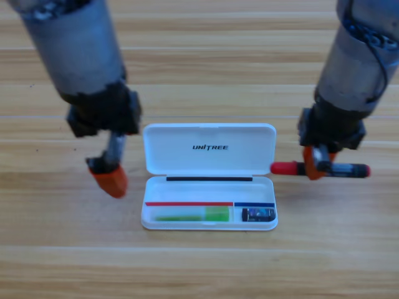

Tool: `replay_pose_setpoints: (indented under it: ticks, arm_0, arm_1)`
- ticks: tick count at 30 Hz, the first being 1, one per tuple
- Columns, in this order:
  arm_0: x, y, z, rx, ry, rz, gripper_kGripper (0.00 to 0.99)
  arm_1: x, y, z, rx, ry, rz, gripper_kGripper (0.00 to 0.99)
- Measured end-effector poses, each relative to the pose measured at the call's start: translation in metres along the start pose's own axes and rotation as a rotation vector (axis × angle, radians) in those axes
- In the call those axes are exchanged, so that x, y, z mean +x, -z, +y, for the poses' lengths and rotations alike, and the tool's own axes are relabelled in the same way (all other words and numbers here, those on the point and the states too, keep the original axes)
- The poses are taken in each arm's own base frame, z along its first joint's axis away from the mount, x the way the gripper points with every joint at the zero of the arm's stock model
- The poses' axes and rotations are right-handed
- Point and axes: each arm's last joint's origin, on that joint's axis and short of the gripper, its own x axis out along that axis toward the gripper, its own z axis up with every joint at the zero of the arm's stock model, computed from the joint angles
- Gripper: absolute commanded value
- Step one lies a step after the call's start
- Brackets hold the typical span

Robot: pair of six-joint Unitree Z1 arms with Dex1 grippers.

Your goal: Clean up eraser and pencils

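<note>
1. The white case (209,149) lay open in the middle of the wooden table (199,268). Its lid was flipped up toward the arms, and it had dark letters on it.
2. The case looked smooth and hard, like plastic, with round corners.
3. The green pen (192,216) lay flat in the long left part of the tray. It was light green and see-through, and one end was thicker and brighter.
4. The eraser (259,214) sat in the small right part of the tray. It was a tiny dark block with a pale label on top, much shorter than the pens.
5. The marker (321,169) was just to the right of the case, level with the lid's bottom edge. It had a red cap that pointed at the case and nearly touched it. Its body was black and its far tip was red. It was round and shiny.
6. The right gripper (317,163) was over the marker's middle, and its orange jaws pinched the marker.
7. The left gripper (110,176) hung to the left of the case, apart from it. Its orange jaws looked pressed together and held nothing.
8. The table had long pale wood stripes.
</note>
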Motion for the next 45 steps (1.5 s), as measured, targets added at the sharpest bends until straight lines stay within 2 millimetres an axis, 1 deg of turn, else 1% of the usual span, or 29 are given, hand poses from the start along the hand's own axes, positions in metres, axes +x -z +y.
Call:
replay_pose_setpoints:
  ticks: [3, 5, 9, 15, 18, 23, 28, 34, 41, 42, 44, 45]
  arm_0:
    - [-0.008, 0.019, 0.010, -0.040, -0.011, -0.007, 0.990]
    - [-0.009, 0.030, 0.017, -0.067, -0.012, -0.008, 0.990]
    - [-0.010, 0.047, 0.025, -0.093, -0.005, -0.003, 0.990]
    - [-0.020, 0.072, 0.031, -0.127, -0.025, -0.007, 0.990]
    - [-0.025, 0.085, 0.033, -0.148, -0.034, -0.012, 0.990]
    - [-0.026, 0.101, 0.032, -0.168, -0.033, -0.001, 0.990]
    - [-0.021, 0.108, 0.029, -0.178, -0.015, 0.018, 0.990]
    - [-0.016, 0.114, 0.028, -0.190, -0.010, 0.026, 0.990]
    - [-0.020, 0.124, 0.024, -0.204, -0.023, 0.020, 0.990]
    - [-0.019, 0.124, 0.024, -0.204, -0.025, 0.019, 0.990]
    - [-0.017, 0.124, 0.025, -0.204, -0.031, 0.013, 0.990]
    - [-0.017, 0.123, 0.025, -0.205, -0.037, 0.008, 0.990]
  arm_1:
    - [0.000, -0.020, -0.005, -0.007, 0.019, -0.027, 0.000]
    - [0.005, -0.034, -0.008, -0.015, 0.022, -0.033, 0.000]
    - [0.019, -0.059, -0.009, -0.047, 0.020, -0.038, 0.000]
    - [0.030, -0.085, -0.011, -0.077, 0.028, -0.057, 0.000]
    - [0.031, -0.093, -0.011, -0.084, 0.028, -0.060, 0.000]
    - [0.042, -0.104, -0.011, -0.092, 0.022, -0.057, 0.000]
    - [0.050, -0.112, -0.011, -0.098, 0.022, -0.058, 0.000]
    - [0.051, -0.115, -0.010, -0.103, 0.023, -0.061, 0.000]
    - [0.067, -0.118, -0.011, -0.106, 0.003, -0.036, 0.000]
    - [0.067, -0.118, -0.011, -0.106, 0.003, -0.035, 0.037]
    - [0.067, -0.119, -0.011, -0.106, 0.004, -0.037, 0.354]
    - [0.067, -0.119, -0.011, -0.106, 0.005, -0.037, 0.494]
